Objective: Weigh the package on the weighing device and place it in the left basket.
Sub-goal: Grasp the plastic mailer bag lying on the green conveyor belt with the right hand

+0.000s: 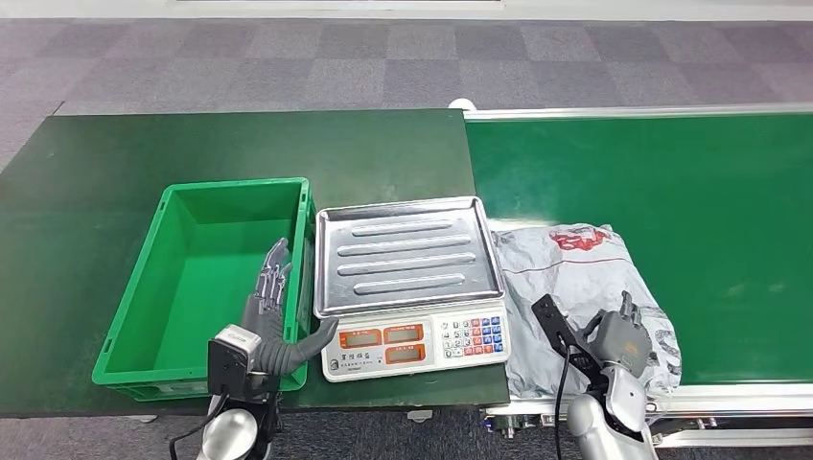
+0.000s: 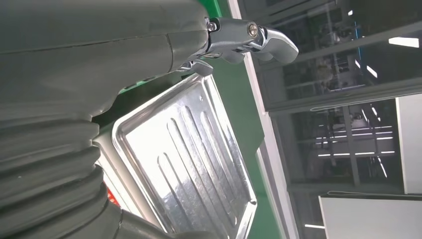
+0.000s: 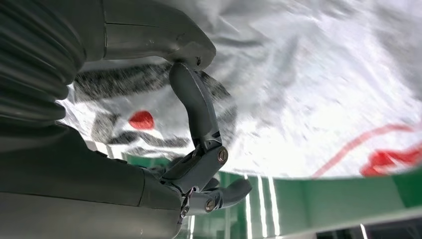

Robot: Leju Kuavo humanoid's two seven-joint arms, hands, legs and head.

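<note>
Right hand (image 1: 621, 337) hovers over the grey plastic mailer package (image 1: 585, 287) on the green conveyor (image 1: 690, 182), fingers curled, grasp unclear. Left hand (image 1: 271, 297) waits open beside the scale tray (image 1: 407, 251). Slack film could slip or snag the tray edge.

Red print on package (image 1: 575, 273) — illegible, scale (image 1: 412, 287) displays — unreadable

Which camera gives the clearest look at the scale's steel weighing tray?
The head view: the weighing tray shows whole and bare on the scale, beside the green basket. The left wrist view shows its ribbed surface close, partly cut off by the left hand. The right wrist view faces the package.
</note>
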